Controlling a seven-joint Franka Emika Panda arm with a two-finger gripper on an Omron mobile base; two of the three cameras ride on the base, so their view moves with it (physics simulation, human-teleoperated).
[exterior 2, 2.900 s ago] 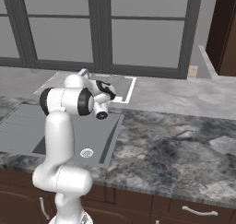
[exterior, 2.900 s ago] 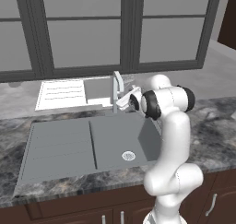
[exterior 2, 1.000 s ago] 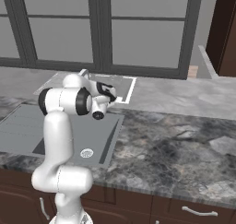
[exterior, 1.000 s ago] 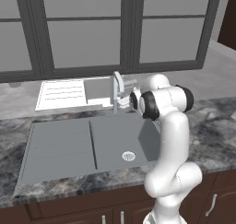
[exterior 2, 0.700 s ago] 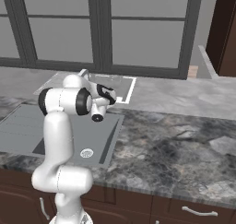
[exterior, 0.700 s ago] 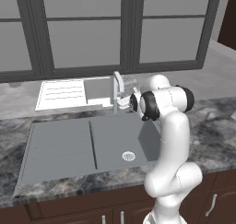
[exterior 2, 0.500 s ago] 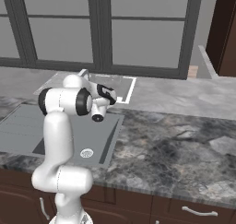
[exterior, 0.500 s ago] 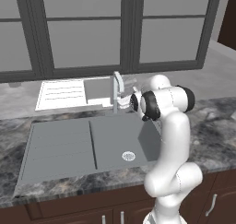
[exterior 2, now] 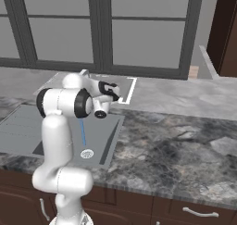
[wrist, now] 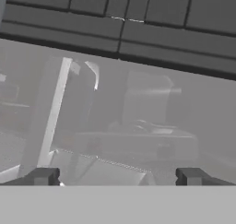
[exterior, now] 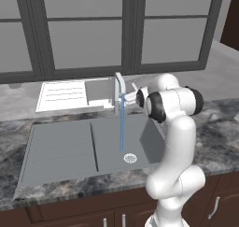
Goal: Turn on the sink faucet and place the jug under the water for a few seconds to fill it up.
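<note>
Grey marbled bench [exterior: 56,125], grey rectangular sink [exterior: 60,149]: slim grey metal faucet [exterior: 119,93] running, thin blue water stream [exterior: 122,128] into basin just behind drain. Claw [exterior: 132,96], jaws apart, empty, beside faucet. Jug unlocated; filling remains.

The arm [exterior: 175,142] is glossy white, built of rounded, tube-like segments with bulbous joints. A broad black band rings the elbow joint at centre right of the left base view. Its gripper [wrist: 117,176] ends in two small, dark, blocky fingertips [wrist: 44,176].
</note>
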